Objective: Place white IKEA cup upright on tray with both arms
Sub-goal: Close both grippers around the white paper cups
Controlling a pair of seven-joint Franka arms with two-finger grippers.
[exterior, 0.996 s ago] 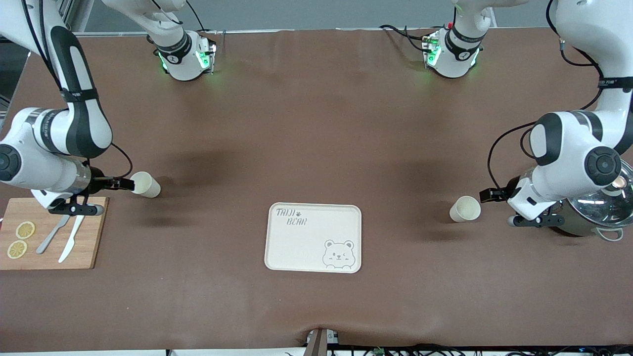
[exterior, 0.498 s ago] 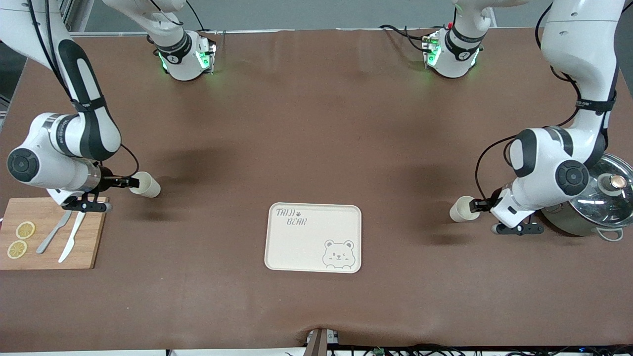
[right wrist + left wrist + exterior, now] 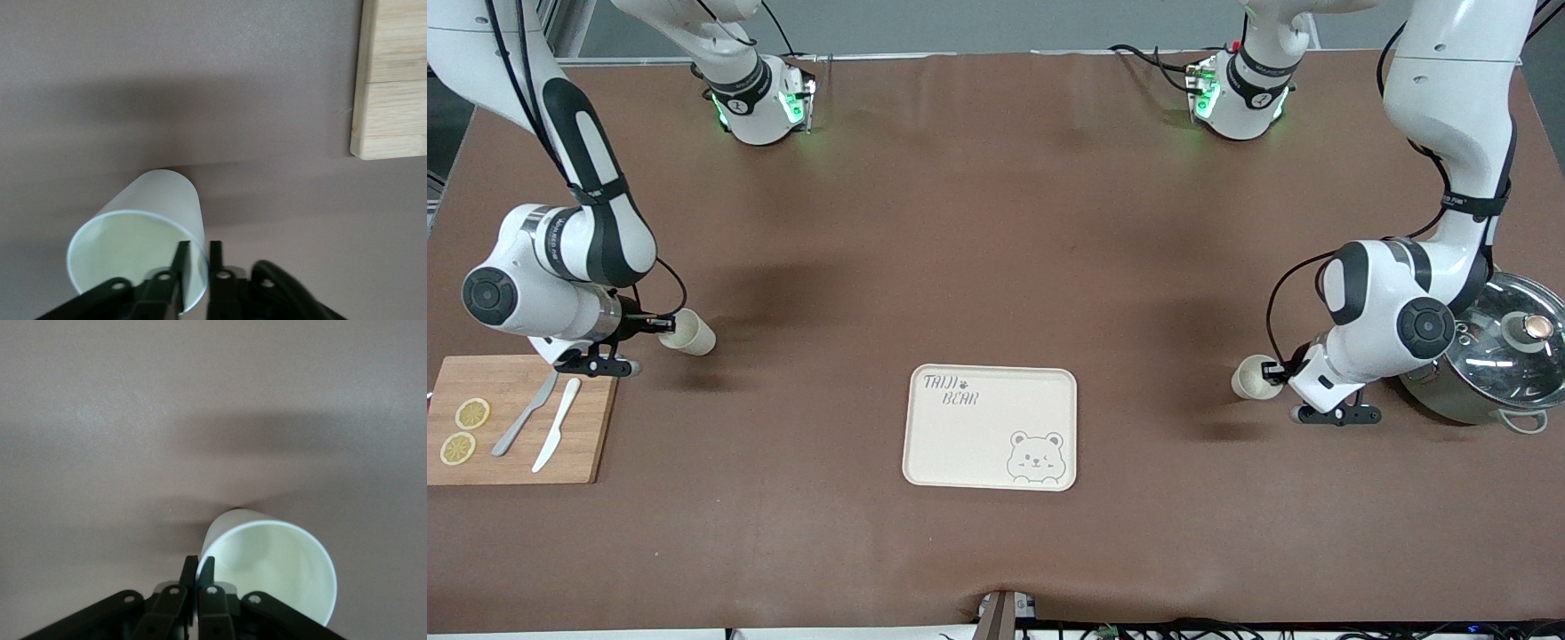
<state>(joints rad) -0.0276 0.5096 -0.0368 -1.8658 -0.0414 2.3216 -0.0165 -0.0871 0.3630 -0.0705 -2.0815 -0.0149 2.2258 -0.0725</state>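
Observation:
Two white cups stand upright on the brown table. One cup (image 3: pixel 691 334) stands toward the right arm's end, the other cup (image 3: pixel 1248 379) toward the left arm's end. My left gripper (image 3: pixel 1273 371) is shut on its cup's rim (image 3: pixel 273 563), one finger inside and one outside; it shows in the left wrist view (image 3: pixel 198 568). My right gripper (image 3: pixel 660 330) straddles the rim of its cup (image 3: pixel 133 233) with a small gap, so it is open; it shows in the right wrist view (image 3: pixel 197 257). The cream bear tray (image 3: pixel 960 444) lies between the cups, nearer the front camera.
A wooden cutting board (image 3: pixel 525 440) with two knives and lemon slices lies beside the right gripper; its corner shows in the right wrist view (image 3: pixel 393 80). A steel pot with a glass lid (image 3: pixel 1498 360) stands beside the left arm's wrist.
Both grippers have moved in onto their cups' rims. The left gripper went from clear of its cup to pinching the rim, and that cup has shifted slightly toward the tray.

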